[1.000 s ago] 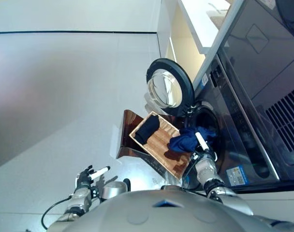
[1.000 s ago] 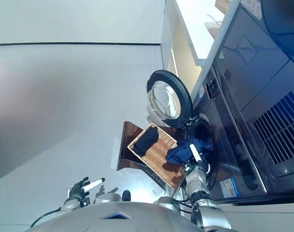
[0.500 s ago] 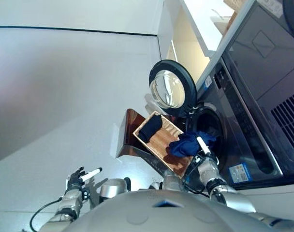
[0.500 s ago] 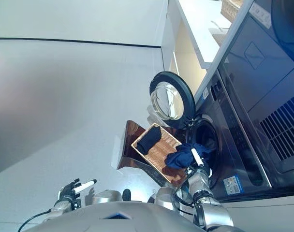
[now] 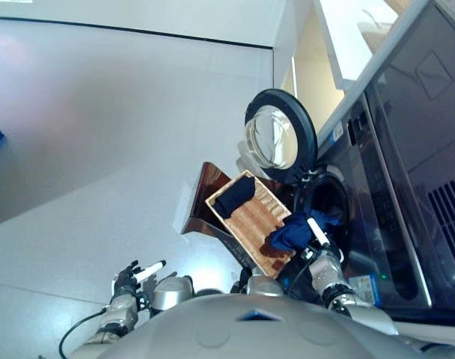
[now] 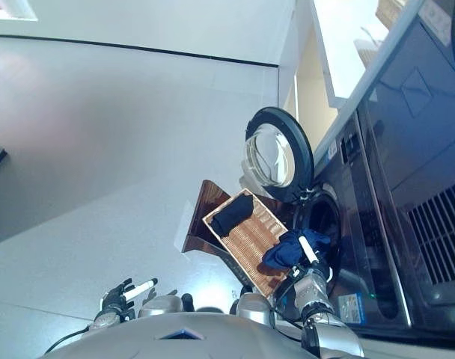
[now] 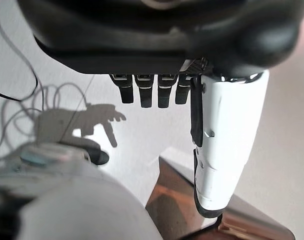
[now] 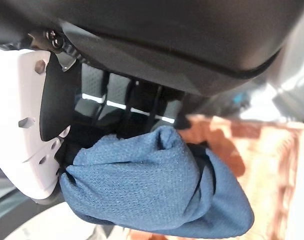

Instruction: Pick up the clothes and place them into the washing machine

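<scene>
Right wrist view: right hand (image 8: 67, 100) clamped on blue garment (image 8: 157, 190), held just before washer opening (image 5: 326, 203). Left hand (image 5: 130, 275) idle over floor, fingers relaxed, nothing held. Risk: trailing cloth may snag on door rim or drop short. Count: one blue garment in hand, one dark garment (image 5: 235, 196) in wooden tray (image 5: 259, 228), one round door (image 5: 280, 136) swung wide.

Brown stand (image 5: 205, 206) on pale floor (image 5: 93, 149); white counter (image 5: 347, 37) above.
</scene>
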Motion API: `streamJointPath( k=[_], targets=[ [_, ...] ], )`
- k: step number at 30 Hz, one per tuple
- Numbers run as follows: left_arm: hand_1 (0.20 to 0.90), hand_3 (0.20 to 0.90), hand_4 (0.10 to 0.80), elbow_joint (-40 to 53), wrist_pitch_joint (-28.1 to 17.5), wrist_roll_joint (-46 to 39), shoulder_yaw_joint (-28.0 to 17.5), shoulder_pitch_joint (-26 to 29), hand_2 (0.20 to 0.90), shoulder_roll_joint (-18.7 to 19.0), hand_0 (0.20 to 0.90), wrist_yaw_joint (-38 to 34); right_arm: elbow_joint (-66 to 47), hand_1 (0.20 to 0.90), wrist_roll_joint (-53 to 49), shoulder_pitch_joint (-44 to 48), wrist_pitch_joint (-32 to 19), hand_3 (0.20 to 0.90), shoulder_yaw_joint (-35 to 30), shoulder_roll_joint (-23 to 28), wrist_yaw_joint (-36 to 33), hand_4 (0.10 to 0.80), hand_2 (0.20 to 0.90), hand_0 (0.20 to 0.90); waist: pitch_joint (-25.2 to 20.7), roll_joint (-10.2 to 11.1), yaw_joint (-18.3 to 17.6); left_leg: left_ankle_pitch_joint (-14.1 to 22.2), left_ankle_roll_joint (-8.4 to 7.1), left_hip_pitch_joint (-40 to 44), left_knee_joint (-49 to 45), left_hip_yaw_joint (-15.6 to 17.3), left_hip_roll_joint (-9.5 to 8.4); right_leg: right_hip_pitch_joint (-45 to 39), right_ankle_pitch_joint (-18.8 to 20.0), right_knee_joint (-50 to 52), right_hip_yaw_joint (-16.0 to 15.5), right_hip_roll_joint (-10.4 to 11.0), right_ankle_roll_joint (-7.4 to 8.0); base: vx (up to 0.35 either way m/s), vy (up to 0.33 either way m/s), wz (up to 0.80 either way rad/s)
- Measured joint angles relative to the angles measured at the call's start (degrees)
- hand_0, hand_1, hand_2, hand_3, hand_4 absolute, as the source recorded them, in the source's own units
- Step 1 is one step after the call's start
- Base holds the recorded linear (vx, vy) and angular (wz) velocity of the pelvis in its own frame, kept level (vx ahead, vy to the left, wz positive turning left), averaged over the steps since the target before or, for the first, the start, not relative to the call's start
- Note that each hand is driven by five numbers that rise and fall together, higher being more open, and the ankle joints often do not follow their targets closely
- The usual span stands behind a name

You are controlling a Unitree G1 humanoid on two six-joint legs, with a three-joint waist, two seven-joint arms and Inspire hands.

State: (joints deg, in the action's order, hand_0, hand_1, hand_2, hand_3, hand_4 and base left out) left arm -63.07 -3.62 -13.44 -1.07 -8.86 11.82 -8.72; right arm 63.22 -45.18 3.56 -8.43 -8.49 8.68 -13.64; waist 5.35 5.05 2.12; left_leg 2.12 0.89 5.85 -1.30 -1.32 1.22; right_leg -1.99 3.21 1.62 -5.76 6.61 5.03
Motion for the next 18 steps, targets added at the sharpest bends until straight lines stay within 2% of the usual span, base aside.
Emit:
streamJointPath(
  k=[4,7,16,18],
  targets=[
    [0.900,0.900,0.800,-0.23,0.05,0.00,0.23,-0.01,0.900,-0.16,0.900,-0.09,0.01,0.200,0.76,-0.07,-0.17,0.200,0.43,-0.03,-0.05,0.300,0.200,0.200,-0.86,-0.49,-0.17,-0.51,-0.54,0.86,1.72,-0.19,1.11,-0.59,-0.29,-0.19,-0.38,-1.07,-0.43,0.044,-0.148,0.07],
    [0.900,0.900,0.800,-0.07,-0.02,0.19,2.43,0.15,0.900,0.08,0.900,-0.11,0.00,0.200,0.84,-0.13,-0.18,0.200,2.41,-0.12,0.03,0.300,0.200,0.200,-1.66,-1.12,-1.49,-1.33,-1.13,0.79,2.57,-0.69,1.67,-0.72,-0.31,-1.09,-0.80,-1.70,-0.51,0.009,-0.122,0.09],
    [0.900,0.900,0.800,-0.45,-0.01,0.23,2.59,0.48,0.900,-0.92,0.900,0.08,-0.01,0.200,0.80,-0.71,-0.24,0.200,3.94,-0.16,0.02,0.300,0.200,0.200,-1.59,-3.52,-3.13,-2.06,-2.43,0.79,3.97,-0.97,3.68,-0.53,-0.74,-1.79,-1.27,-4.17,-1.79,0.041,-0.152,0.02],
    [0.900,0.900,0.800,-0.53,-0.05,0.21,2.59,1.07,0.900,-0.86,0.900,0.05,0.02,0.200,0.80,-0.76,-0.23,0.200,4.94,-0.66,0.08,0.300,0.200,0.200,-0.67,-3.79,-2.70,-0.65,-3.62,0.17,0.63,-0.70,4.73,-0.37,-2.04,-0.45,0.79,-5.27,-3.63,0.030,-0.149,-0.01]
  ],
)
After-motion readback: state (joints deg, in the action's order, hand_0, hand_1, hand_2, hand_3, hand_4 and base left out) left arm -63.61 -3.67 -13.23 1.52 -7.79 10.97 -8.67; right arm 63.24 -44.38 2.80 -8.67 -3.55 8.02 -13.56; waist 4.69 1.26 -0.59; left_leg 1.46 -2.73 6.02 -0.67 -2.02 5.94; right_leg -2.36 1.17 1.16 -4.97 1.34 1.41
